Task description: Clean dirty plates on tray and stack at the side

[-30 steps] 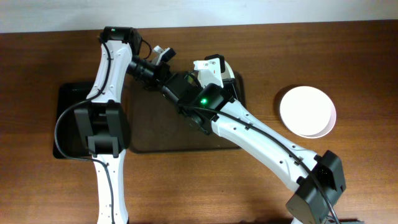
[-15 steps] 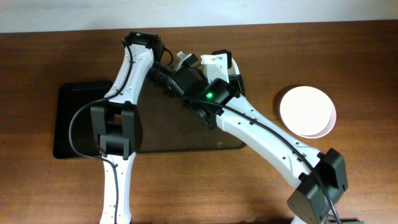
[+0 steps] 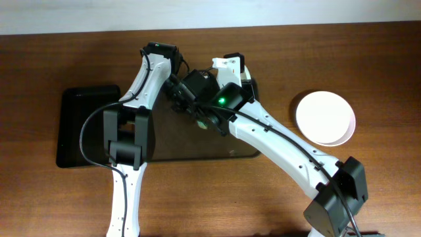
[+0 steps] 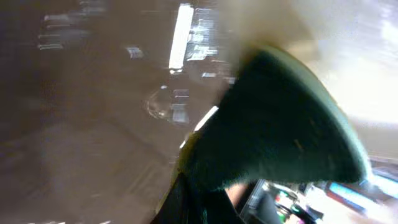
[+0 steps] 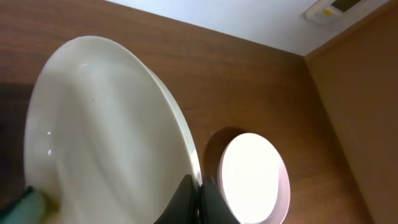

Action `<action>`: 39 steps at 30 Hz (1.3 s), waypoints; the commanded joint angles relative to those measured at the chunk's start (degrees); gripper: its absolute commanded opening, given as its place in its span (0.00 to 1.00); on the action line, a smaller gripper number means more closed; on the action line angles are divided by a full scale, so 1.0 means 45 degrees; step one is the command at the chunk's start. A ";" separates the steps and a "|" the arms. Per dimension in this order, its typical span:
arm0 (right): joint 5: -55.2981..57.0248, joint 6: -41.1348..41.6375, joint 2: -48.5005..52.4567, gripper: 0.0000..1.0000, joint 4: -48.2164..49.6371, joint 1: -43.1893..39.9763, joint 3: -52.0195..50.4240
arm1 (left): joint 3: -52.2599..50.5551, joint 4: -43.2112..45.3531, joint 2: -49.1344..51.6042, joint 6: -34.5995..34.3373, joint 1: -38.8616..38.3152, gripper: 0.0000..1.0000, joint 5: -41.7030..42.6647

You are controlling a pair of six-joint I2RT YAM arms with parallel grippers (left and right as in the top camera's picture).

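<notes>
In the right wrist view, a white plate (image 5: 106,137) stands tilted on edge, and my right gripper (image 5: 198,194) is shut on its rim. A green-and-yellow sponge (image 5: 30,204) touches the plate's face at the lower left. My left gripper (image 4: 208,205) is shut on that sponge (image 4: 280,124), which is blurred and pressed against the pale plate (image 4: 367,56). Overhead, both wrists meet above the far part of the dark brown tray (image 3: 191,150), and the held plate is mostly hidden under them. Another white plate (image 3: 324,117) lies flat on the table at the right.
A smaller black tray (image 3: 79,125) lies left of the brown tray, partly under the left arm (image 3: 125,131). The right arm (image 3: 289,155) crosses diagonally from the front right. The wooden table (image 3: 368,52) reaches to a pale wall at the back.
The left arm has swung right across the tray, bringing the sponge to the plate. The right gripper with the plate has barely moved.
</notes>
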 commanded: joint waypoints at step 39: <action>-0.7572 -0.1651 -0.0301 0.04 -0.0476 -0.2506 -0.0044 | -0.0063 0.2244 -0.0437 -0.3463 0.1345 0.01 -0.4124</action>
